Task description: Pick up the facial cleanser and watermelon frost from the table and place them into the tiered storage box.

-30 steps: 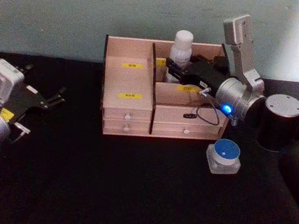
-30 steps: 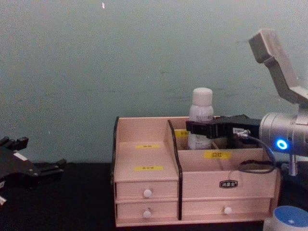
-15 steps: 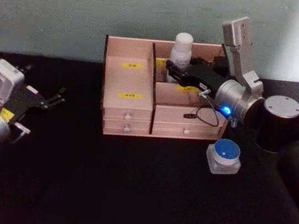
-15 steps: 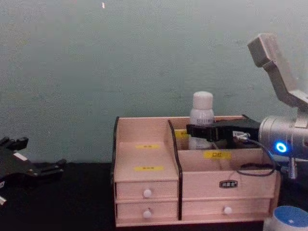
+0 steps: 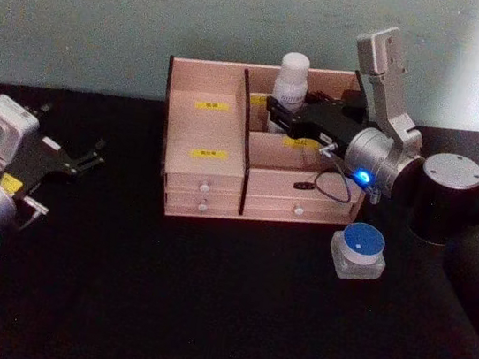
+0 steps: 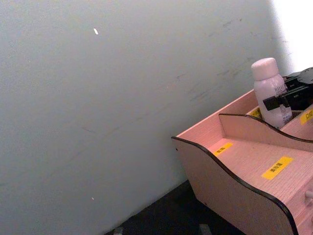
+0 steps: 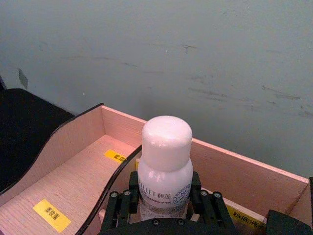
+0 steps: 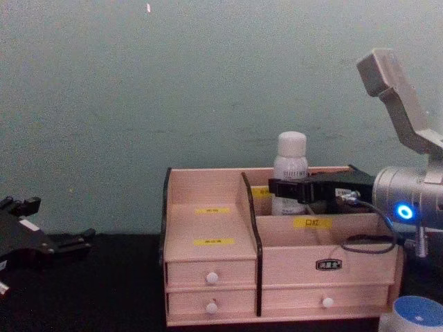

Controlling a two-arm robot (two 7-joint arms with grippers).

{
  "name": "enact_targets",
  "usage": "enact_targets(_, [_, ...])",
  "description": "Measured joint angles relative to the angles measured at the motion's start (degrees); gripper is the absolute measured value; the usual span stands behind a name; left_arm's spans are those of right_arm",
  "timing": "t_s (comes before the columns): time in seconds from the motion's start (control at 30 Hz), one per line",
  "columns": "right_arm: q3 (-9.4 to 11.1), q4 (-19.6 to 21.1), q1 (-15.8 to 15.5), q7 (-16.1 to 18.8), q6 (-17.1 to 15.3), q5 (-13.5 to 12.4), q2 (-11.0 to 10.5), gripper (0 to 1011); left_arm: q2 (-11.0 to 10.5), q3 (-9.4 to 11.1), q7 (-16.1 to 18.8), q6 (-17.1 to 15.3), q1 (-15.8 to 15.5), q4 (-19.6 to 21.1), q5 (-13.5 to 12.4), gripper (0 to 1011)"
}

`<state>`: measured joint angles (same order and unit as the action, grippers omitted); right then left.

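Right gripper [image 7: 165, 197]: clamped on facial cleanser [image 7: 165, 161], per right wrist view.
Facial cleanser: upright in tiered storage box [image 5: 201, 170], rear compartment.
Watermelon frost [image 5: 361, 250]: head view, on table [image 5: 205, 300] beside box.
Left gripper [image 5: 72, 127]: parked left, fingers spread.

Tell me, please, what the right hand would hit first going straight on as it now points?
Holding the white bottle, the right hand would probably meet the tiered storage box's dark-edged divider first, near the back wall; depth is unclear. The left hand rests parked far to the left.
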<state>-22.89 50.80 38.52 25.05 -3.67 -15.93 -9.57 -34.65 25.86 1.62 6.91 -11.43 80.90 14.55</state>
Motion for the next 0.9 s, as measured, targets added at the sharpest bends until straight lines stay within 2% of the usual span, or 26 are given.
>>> enact_targets(0.13, [-0.01,0.03,-0.01,-0.01,0.02,-0.01,-0.02,684,0.00,0.00,0.00,0.00,0.00,0.00,0.00,1001])
enact_targets(0.17, [-0.02,0.04,-0.01,-0.01,0.02,-0.01,-0.03,741,0.00,0.00,0.00,0.00,0.00,0.00,0.00,1001])
enact_targets(0.2, [-0.02,0.04,-0.02,-0.01,0.02,-0.01,-0.03,741,0.00,0.00,0.00,0.00,0.00,0.00,0.00,1001])
enact_targets(0.27, [-0.02,0.06,-0.02,0.00,0.02,-0.01,-0.04,834,0.00,0.00,0.00,0.00,0.00,0.00,-0.01,1001])
enact_targets(0.3, [-0.02,0.06,-0.02,0.00,0.02,-0.01,-0.04,834,0.00,0.00,0.00,0.00,0.00,0.00,0.00,1001])
enact_targets(0.37, [-0.02,0.07,-0.02,0.00,0.02,-0.02,-0.05,920,0.00,0.00,0.00,0.00,0.00,0.00,0.00,1001])
enact_targets(0.5, [-0.03,0.08,-0.02,0.01,0.02,-0.03,-0.05,996,0.00,0.00,0.00,0.00,0.00,0.00,0.00,1001])
enact_targets(0.9, [0.08,0.88,-0.43,-0.30,0.02,-0.03,-0.15,1002,0.00,0.00,0.00,0.00,0.00,0.00,0.00,1001])
